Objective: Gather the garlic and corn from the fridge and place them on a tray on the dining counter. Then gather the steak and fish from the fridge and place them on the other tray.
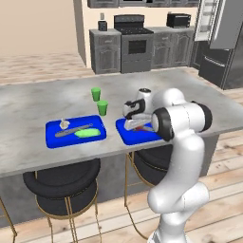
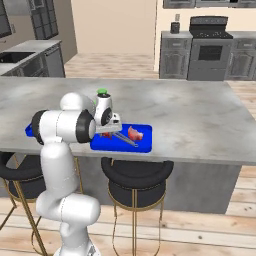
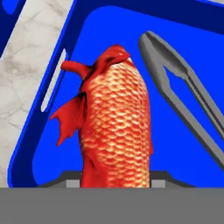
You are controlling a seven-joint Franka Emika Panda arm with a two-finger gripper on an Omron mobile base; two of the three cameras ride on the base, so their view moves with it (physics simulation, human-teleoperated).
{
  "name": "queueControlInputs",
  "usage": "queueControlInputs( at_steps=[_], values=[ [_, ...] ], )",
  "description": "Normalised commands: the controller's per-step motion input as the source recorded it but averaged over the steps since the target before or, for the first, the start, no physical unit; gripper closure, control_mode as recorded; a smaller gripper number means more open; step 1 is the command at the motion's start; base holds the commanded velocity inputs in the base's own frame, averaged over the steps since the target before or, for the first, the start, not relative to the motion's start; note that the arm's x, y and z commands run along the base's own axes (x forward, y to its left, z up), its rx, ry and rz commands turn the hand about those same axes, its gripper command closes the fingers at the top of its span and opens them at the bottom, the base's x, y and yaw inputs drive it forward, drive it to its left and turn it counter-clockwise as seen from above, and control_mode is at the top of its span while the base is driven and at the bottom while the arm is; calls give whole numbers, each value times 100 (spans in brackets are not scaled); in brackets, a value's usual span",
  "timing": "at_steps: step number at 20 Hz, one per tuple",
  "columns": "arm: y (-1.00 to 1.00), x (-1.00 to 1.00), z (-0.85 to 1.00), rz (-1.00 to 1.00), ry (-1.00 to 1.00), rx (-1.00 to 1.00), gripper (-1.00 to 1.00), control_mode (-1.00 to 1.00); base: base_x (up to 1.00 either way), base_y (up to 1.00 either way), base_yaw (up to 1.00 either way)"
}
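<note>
Fish (image 3: 116, 127), blue tray (image 3: 183, 48), marbled counter (image 3: 26, 61)

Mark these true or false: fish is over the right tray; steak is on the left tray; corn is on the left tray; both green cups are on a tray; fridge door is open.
1. The fish is over the right tray: true.
2. The steak is on the left tray: false, it lies on the right tray.
3. The corn is on the left tray: true.
4. Both green cups stand on a tray: false, they stand on the dining counter.
5. A fridge door is open: true.
</note>
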Motion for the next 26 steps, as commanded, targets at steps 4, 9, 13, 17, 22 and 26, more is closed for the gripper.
queueControlInputs(
  at_steps=[4,9,13,17,22,26],
  values=[
    [-9,34,-29,0,1,1,100,-100,0,0,0],
    [0,32,-28,0,1,1,100,-100,0,0,0],
    [0,21,-18,0,0,0,100,-100,0,0,0],
    [0,0,-11,0,0,0,100,-100,0,0,0],
    [0,-5,0,0,0,0,-100,-100,0,0,0],
    [0,-16,30,0,0,0,-100,-100,0,0,0]
  ],
)
